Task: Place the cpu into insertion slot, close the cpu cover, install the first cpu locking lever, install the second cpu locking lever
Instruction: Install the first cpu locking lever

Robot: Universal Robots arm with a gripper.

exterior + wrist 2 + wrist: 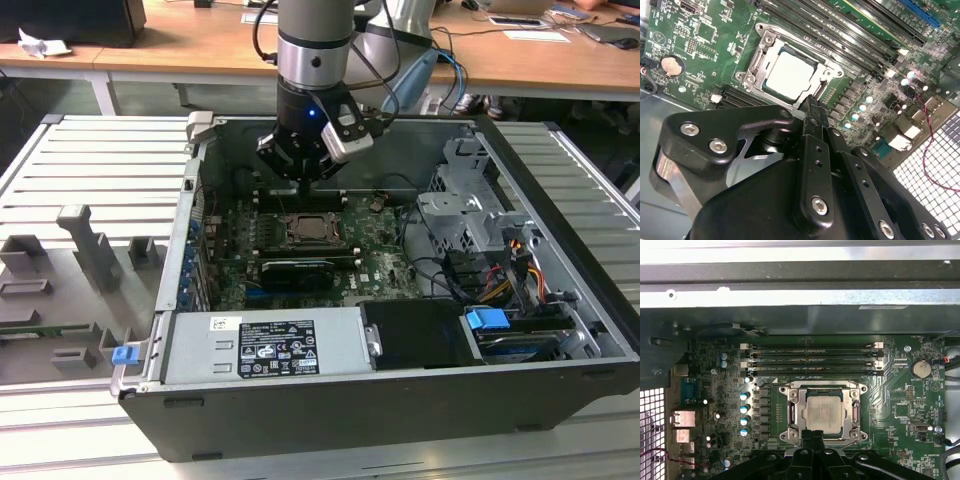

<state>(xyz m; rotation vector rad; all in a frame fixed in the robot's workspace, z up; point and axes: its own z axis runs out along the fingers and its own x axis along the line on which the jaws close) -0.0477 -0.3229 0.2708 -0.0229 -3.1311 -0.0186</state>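
My gripper (812, 436) is closed on nothing and hangs over the green board (900, 390), its tips aimed at the socket (858, 435) edge away from the memory slots (810, 360), while the cpu (822, 412) lies flat inside it, framed by the cover (796, 412).

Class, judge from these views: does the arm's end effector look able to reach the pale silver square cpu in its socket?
Probably yes: the end effector hangs close over the pale silver square cpu, and nothing lies between them.
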